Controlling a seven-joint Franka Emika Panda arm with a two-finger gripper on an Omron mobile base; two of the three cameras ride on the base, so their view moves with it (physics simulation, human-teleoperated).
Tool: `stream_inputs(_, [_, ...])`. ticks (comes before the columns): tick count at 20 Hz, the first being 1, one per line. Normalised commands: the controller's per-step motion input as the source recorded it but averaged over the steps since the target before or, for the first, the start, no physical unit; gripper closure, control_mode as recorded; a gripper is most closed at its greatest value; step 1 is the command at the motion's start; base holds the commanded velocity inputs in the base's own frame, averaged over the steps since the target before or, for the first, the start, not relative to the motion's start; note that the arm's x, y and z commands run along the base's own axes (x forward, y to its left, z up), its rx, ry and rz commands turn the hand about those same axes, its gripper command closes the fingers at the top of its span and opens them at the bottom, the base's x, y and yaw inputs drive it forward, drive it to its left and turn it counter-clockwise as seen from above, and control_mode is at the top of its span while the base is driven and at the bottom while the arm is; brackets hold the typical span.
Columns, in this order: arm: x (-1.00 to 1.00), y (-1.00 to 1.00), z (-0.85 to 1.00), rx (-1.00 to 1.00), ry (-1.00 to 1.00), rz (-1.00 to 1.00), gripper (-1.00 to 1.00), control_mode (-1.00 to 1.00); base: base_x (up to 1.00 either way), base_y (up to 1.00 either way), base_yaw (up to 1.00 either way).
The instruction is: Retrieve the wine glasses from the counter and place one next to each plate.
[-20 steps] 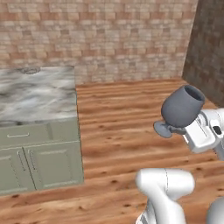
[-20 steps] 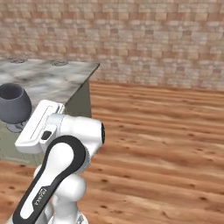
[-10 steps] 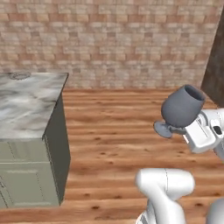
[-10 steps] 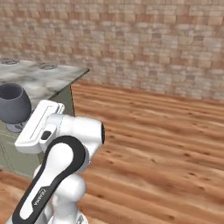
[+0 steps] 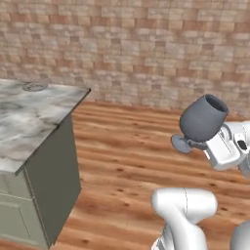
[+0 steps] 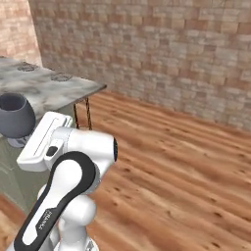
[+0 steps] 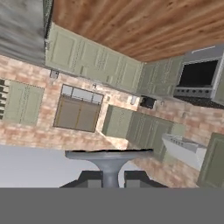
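A dark grey wine glass (image 5: 202, 118) hangs tilted in the air over the wooden floor, its stem clamped in my gripper (image 5: 197, 144), which is shut on it. From the right base view the same wine glass (image 6: 15, 116) sits at the far left beside my gripper (image 6: 22, 141). Looking along the hand, the glass's disc foot (image 7: 109, 154) and stem rise between the fingertips (image 7: 89, 178) of my gripper (image 7: 110, 178). The marble counter (image 5: 27, 122) stands left of the glass, apart from it. The plates are on the counter.
A brick wall (image 5: 146, 53) closes the back of the room, with wide wooden floor (image 6: 181, 166) before it. The counter's corner (image 6: 90, 88) juts toward the arm. Sage-green cabinets (image 7: 87, 57) and a dark oven (image 7: 199, 74) appear in the hand view.
The base has turned, so the counter's side shows at an angle in the left base view and a wall corner came into sight in the right one. The glass stays held the same way in the shut gripper.
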Motion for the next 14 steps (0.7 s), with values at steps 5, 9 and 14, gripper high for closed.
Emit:
stream_inputs(5, [0.00,0.00,0.00,0.00,0.00,0.00,1.00,1.00,0.99,-0.91,0.51])
stream_inputs(9, [0.00,0.00,0.00,0.00,0.00,0.00,1.00,1.00,0.68,-0.94,0.54])
stream_inputs(14, [0.00,0.00,0.00,0.00,0.00,0.00,1.00,1.00,0.41,-1.00,0.51])
